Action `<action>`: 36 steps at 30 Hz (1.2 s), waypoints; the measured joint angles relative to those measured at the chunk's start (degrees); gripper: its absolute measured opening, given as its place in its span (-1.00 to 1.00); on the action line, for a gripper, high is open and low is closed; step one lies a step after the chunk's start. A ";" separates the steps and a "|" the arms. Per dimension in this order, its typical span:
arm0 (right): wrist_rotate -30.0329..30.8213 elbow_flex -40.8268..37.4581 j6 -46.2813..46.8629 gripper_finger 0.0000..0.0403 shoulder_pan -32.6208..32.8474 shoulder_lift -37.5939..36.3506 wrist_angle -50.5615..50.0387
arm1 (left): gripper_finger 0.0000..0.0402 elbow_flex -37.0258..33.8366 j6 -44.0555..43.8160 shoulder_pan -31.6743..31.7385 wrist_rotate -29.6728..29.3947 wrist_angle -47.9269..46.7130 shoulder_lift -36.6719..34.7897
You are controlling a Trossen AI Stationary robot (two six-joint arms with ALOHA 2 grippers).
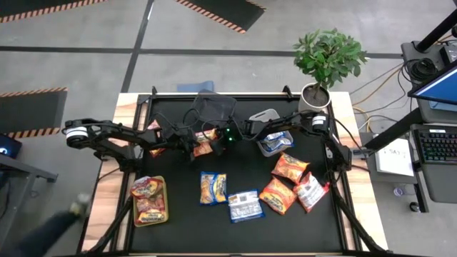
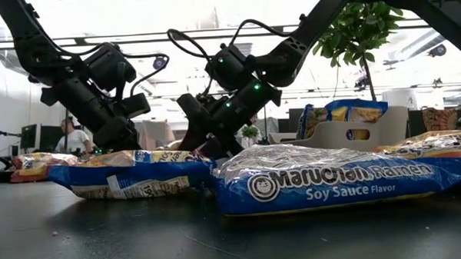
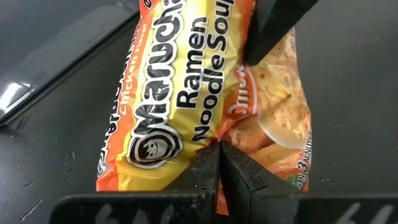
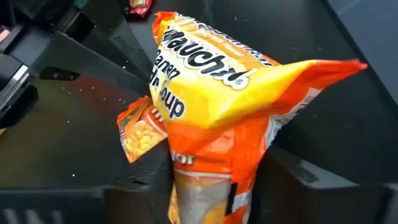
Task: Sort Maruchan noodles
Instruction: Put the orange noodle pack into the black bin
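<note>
"Maruchan Ramen Soy Sauce Flavor" marks blue packet (image 2: 336,180) lying foremost.

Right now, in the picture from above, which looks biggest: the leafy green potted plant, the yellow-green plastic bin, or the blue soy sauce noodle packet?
1. The leafy green potted plant, largest.
2. The yellow-green plastic bin holding reddish packets.
3. The blue soy sauce noodle packet, smallest.
The plant stands nearer the camera, so it may look bigger than it is.
</note>
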 joint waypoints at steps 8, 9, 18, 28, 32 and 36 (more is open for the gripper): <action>-0.10 0.19 -1.71 -0.64 0.03 -0.88 -1.78 | -1.00 -0.15 -0.02 0.02 0.22 -0.54 -2.54; -0.13 0.19 -2.01 -0.67 0.04 -1.09 -2.17 | -1.00 -0.17 0.00 0.02 0.26 -0.89 -3.23; -0.73 0.02 -5.46 -0.72 0.19 -4.12 -7.54 | -1.00 -0.13 1.34 0.04 0.17 -6.48 -14.82; -3.49 -0.13 -8.59 -0.72 1.33 -9.30 -14.28 | -1.00 -0.04 4.81 0.04 0.17 -7.80 -27.80; -3.48 -0.13 -9.59 -0.72 1.64 -13.23 -15.16 | -1.00 -0.04 6.02 0.04 0.18 -7.91 -30.18; -3.01 0.39 -11.63 -0.72 1.70 -17.11 -16.03 | -1.00 -0.04 6.28 0.02 0.20 -7.87 -30.91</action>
